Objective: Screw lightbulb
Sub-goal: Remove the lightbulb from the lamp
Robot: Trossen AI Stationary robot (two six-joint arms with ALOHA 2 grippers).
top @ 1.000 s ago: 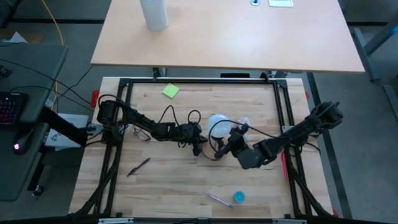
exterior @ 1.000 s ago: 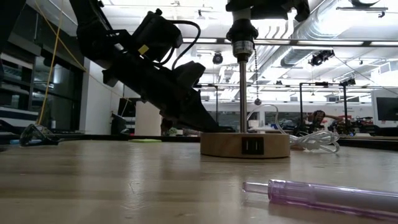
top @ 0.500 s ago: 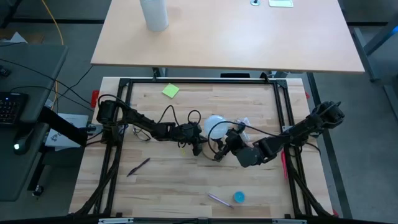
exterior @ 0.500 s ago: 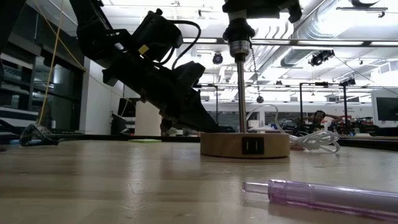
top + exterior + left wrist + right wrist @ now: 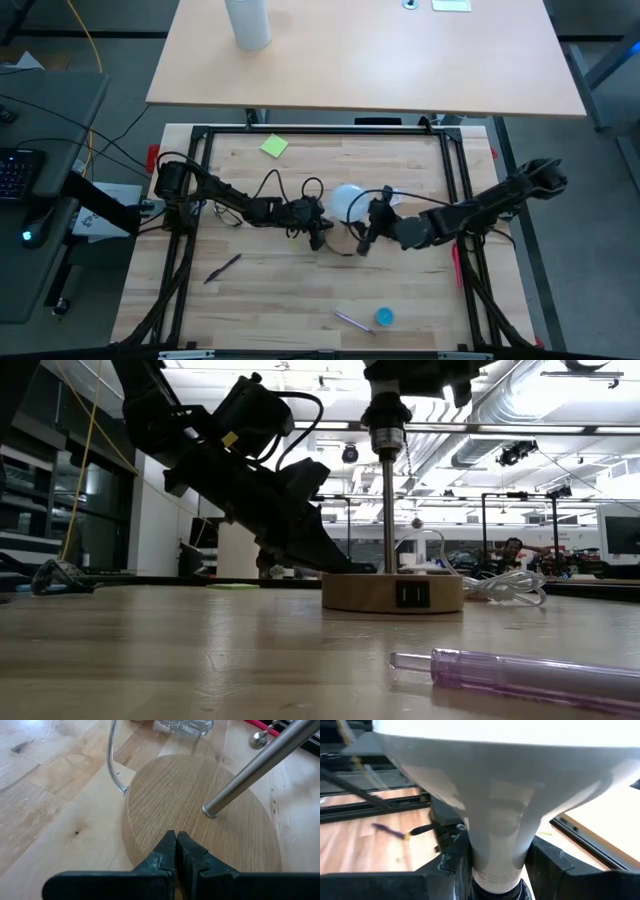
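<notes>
Right arm swinging out straighter since earlier view; right gripper (image 5: 366, 238) now pinching lightbulb (image 5: 503, 827) neck.
Left gripper (image 5: 176, 851) pressing together, tips resting on wooden base (image 5: 165, 800).

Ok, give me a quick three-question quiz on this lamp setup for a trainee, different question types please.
1. True or false: the left gripper presses shut jaws against the wooden lamp base.
2. What do the right gripper's jaws close on? A) the purple pen B) the lightbulb's neck C) the green sticky note
3. Fill in: a metal ___ rises from the lamp base.

Key: 1 true. 2 B. 3 rod.
</notes>
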